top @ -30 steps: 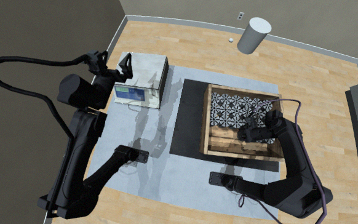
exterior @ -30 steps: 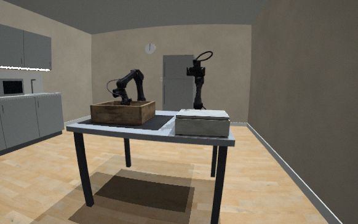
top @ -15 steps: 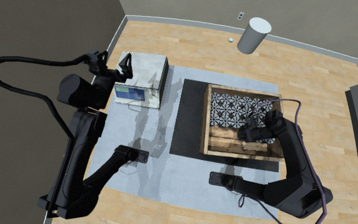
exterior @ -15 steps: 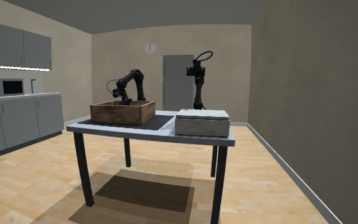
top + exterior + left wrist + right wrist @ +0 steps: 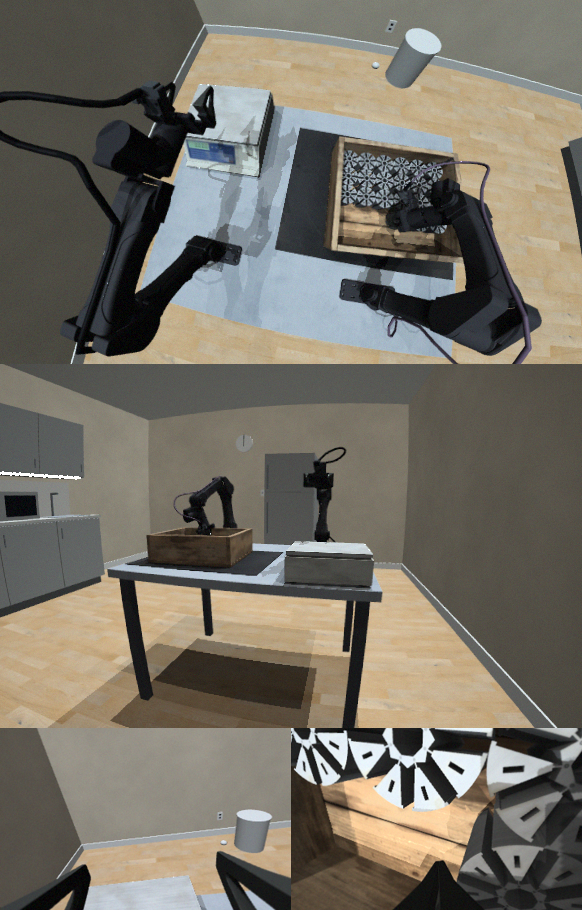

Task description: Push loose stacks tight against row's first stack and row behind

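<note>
The wooden crate (image 5: 334,200) (image 5: 187,550) holds rows of black-and-white, round slotted stacks (image 5: 367,177) (image 5: 409,781) packed near its back and left side. A front stack (image 5: 440,229) (image 5: 520,870) stands at the crate's right, partly hidden by the right arm in the top view. My right gripper (image 5: 440,867) is shut and empty, down inside the crate, its tips just left of that front stack in the right wrist view. Whether they touch it, and how tight it stands to its neighbours, I cannot tell. My left gripper (image 5: 189,97) (image 5: 149,864) is open and empty, high above the white box.
The white box (image 5: 230,112) (image 5: 328,569) with a blue panel stands left of the crate. The crate rests on a black mat (image 5: 302,210) on the pale table (image 5: 200,280). The crate's walls stand around my right gripper. Bare wooden crate floor (image 5: 362,235) shows in front of the packed rows.
</note>
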